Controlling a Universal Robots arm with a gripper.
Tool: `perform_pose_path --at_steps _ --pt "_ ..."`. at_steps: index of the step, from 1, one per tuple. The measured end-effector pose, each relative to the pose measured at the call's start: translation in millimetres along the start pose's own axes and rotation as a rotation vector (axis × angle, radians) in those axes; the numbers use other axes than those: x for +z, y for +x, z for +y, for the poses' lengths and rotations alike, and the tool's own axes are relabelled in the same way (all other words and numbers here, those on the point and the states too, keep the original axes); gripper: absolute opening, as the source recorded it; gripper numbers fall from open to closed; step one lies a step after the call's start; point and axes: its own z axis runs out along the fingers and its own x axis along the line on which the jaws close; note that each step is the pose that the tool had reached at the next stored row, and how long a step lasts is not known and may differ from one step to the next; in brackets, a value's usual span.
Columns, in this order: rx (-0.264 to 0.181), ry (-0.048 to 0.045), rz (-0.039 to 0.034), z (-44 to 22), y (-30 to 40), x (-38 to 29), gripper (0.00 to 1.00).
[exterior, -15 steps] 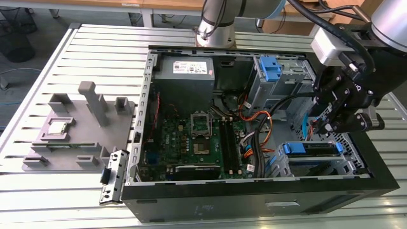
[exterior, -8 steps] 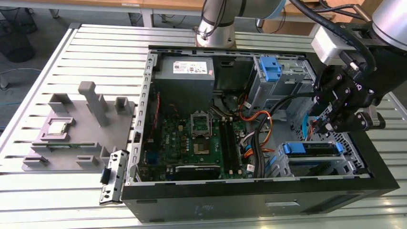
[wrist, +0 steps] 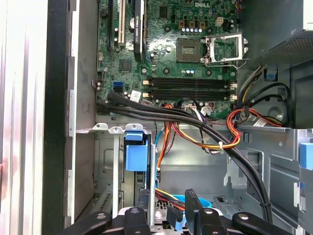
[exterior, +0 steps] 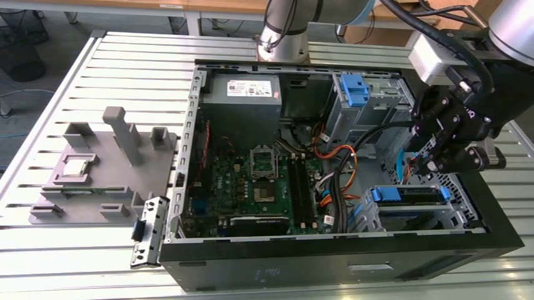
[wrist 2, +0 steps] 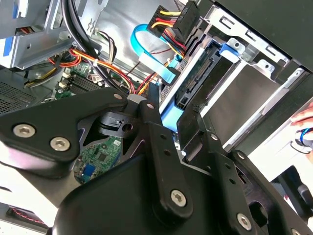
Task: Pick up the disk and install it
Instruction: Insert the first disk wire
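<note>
In the exterior view the claw (exterior: 438,165) hangs inside the open computer case (exterior: 334,262), over the drive bays. The disk (exterior: 406,195) stands on edge in the bay just below the claw, with blue rails on its edges. The motherboard (exterior: 259,175) is well apart from the claw.

In the second wrist view the claw (wrist 2: 170,111) has its two fingers (wrist 2: 148,110) spread, and they pinch nothing. The disk (wrist 2: 200,81) sits just beyond the fingertips. A blue flat cable (wrist 2: 149,58) and a power plug (wrist 2: 188,19) hang near it.

In the first wrist view the claw (wrist: 170,213) is also spread. A blue plastic tab (wrist: 134,154) stands just ahead of it. Orange and black cables (wrist: 186,116) run between the claw and the motherboard (wrist: 171,49).
</note>
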Motion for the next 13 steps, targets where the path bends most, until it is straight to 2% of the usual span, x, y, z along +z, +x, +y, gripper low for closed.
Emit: perform_pose_path --at_steps 13 --pt "0.0 0.0 0.0 -2.4 -0.9 0.7 0.42"
